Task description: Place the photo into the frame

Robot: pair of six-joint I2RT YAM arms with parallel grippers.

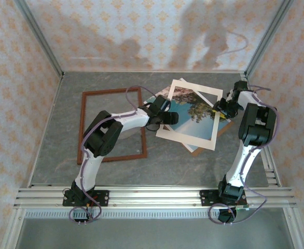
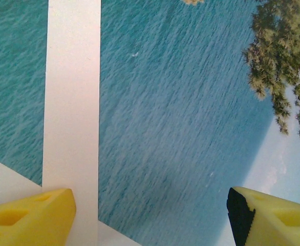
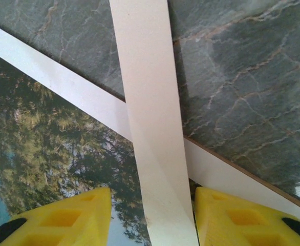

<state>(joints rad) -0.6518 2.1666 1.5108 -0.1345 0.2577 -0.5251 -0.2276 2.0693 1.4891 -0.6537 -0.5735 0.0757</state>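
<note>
**Photo (image 1: 193, 111) outside frame (image 1: 110, 91), on grey surface (image 1: 193, 166)**

1. Left end effector (image 1: 168, 117). Yellow fingers (image 2: 32, 218) spread wide, gripping nothing. Poised directly over the photo. In the left wrist view (image 2: 150, 205): turquoise sea of the photo (image 2: 180, 128) beneath and ahead, dark pine foliage ahead to the right. Cream strip (image 2: 73, 77) running straight ahead from the left-hand finger, with sea on both sides of it.

2. Right end effector (image 1: 219, 108). Placed at the photo's cream edge, opposite the left end effector. In the right wrist view (image 3: 152, 200): yellow fingers (image 3: 227, 215) set either side of a cream strip (image 3: 145, 77), the right-hand finger against the strip's edge, a narrow gap at the other. Clamped or merely straddling: cannot tell. Under that strip, a second cream border crossing at a slant. Pine of the photo (image 3: 52, 154) below and to the left, bare marbled surface (image 3: 242, 77) ahead and to the right.

3. Photo. Cream-bordered, turned askew, lying between the two end effectors. More sea print jutting out underneath, left of the left end effector. Brown board (image 1: 197, 151) below all of it, one corner poking out on the side nearer the arm bases.

4. Frame. Thin reddish-brown moulding, flat on the surface, left of the left end effector and partly under that arm. Bare surface inside its opening. Photo outside it, to its right.
</note>
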